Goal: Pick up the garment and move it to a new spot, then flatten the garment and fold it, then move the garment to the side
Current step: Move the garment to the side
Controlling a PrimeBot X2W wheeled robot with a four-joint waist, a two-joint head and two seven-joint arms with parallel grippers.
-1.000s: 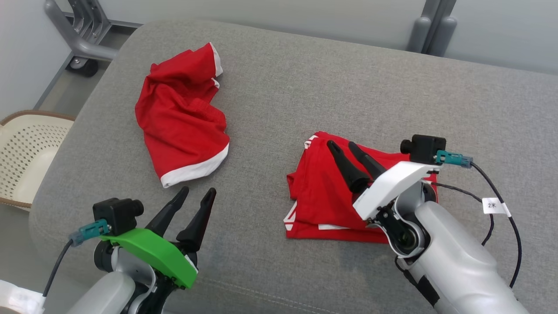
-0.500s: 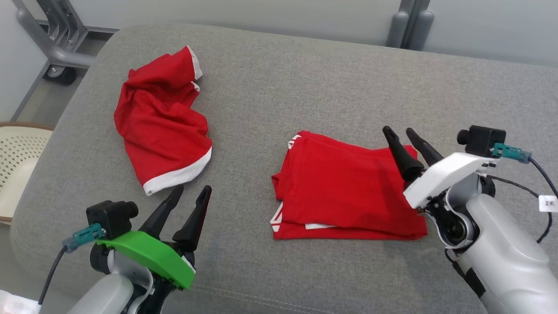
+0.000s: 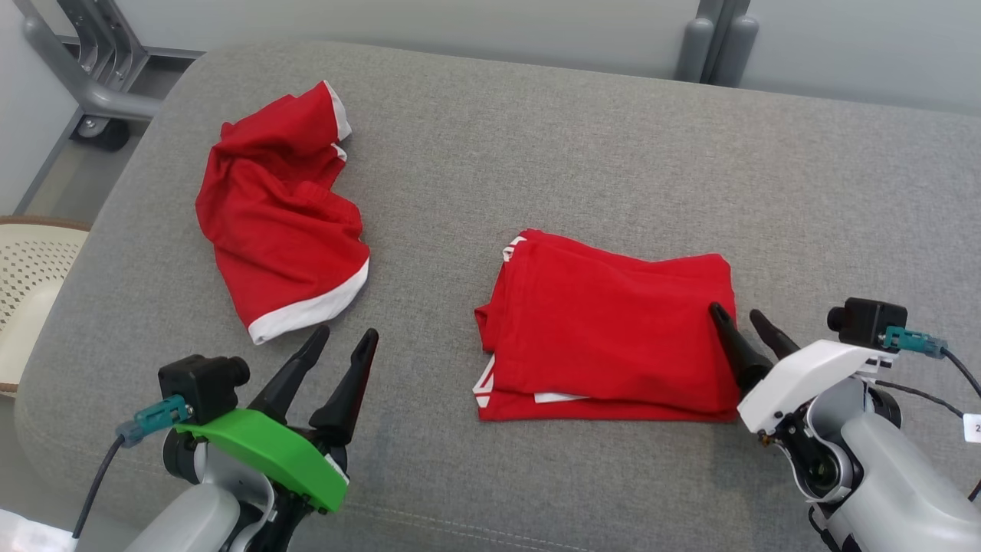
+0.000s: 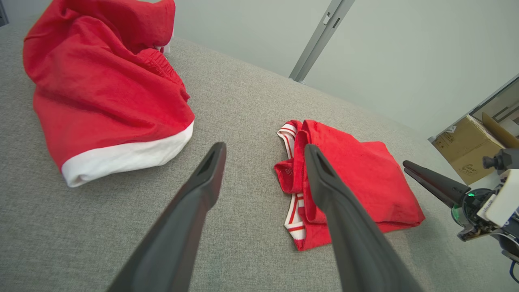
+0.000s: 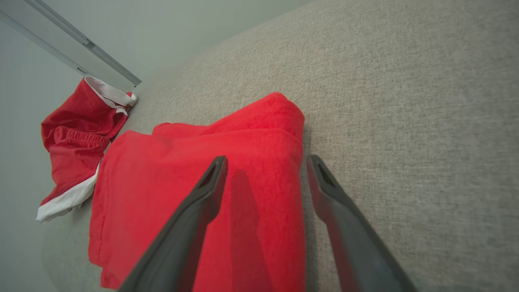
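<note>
So, quick read going left to right across the grey cushion (image 3: 536, 138). A cream basket (image 3: 31, 291) sits off the far left edge, then a crumpled pair of red shorts (image 3: 276, 222) with a white hem lies at the back left. My left gripper (image 3: 346, 332) hovers just in front of that hem with its fingers spread wide and nothing between them. Middle-right is the folded garment (image 3: 605, 330), a neat red rectangle lying flat on the cushion, striped trim peeking out at its left end, well apart from the shorts. My right gripper (image 3: 736, 310) is still moving at its right edge, also spread wide and holding nothing. In the right wrist view one finger sits over the red cloth and the other over bare cushion, and I can't tell if either tip touches. My guess is the fold is done and what's left is shifting the stack to the side. To do that well I'd slide one finger under the whole stack at that right edge, not just the top layer. Then I'd close firmly and carry it low so the layers don't fan open. Pinching only the top layer would probably undo the fold.
</note>
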